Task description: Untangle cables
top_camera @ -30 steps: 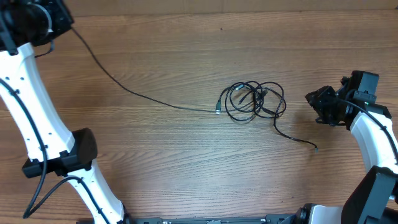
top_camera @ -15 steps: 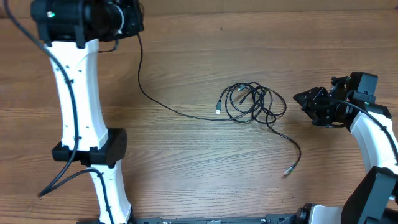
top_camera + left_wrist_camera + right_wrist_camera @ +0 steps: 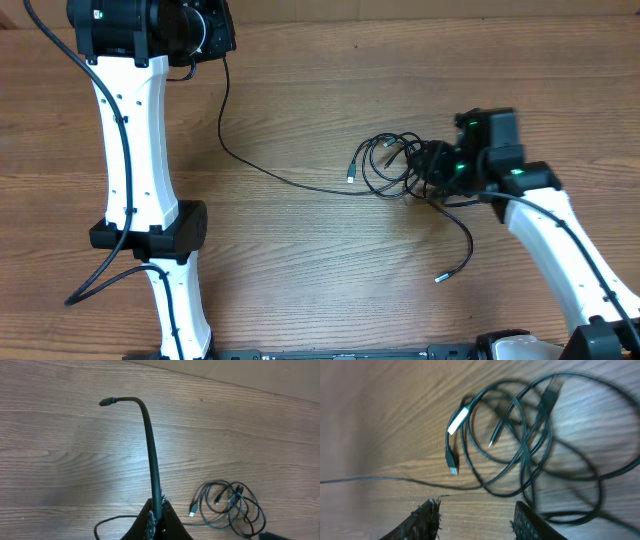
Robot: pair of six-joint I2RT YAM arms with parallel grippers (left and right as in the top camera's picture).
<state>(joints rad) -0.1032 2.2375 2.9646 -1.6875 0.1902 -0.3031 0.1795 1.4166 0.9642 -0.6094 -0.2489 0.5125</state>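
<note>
A knotted bundle of thin black cables [image 3: 398,164] lies right of the table's middle; it also shows in the left wrist view [image 3: 227,506] and in the right wrist view [image 3: 520,450]. One cable [image 3: 260,165] runs from the bundle leftward and up to my left gripper [image 3: 218,30], which is shut on it near its plug end [image 3: 150,450]. Another cable tail [image 3: 462,250] curls toward the front, ending in a plug [image 3: 438,277]. My right gripper [image 3: 432,168] is open at the bundle's right edge, its fingers [image 3: 476,515] well above the wood.
The wooden table [image 3: 300,260] fills the view. The left arm's white links and black joint [image 3: 150,225] stand at the left. The right arm [image 3: 560,240] reaches in from the lower right. A pale surface lies beyond the far table edge [image 3: 260,375].
My right gripper has moved left from the right edge up to the bundle. The free cable tail has swung toward the front. My left arm swung right earlier, then held.
</note>
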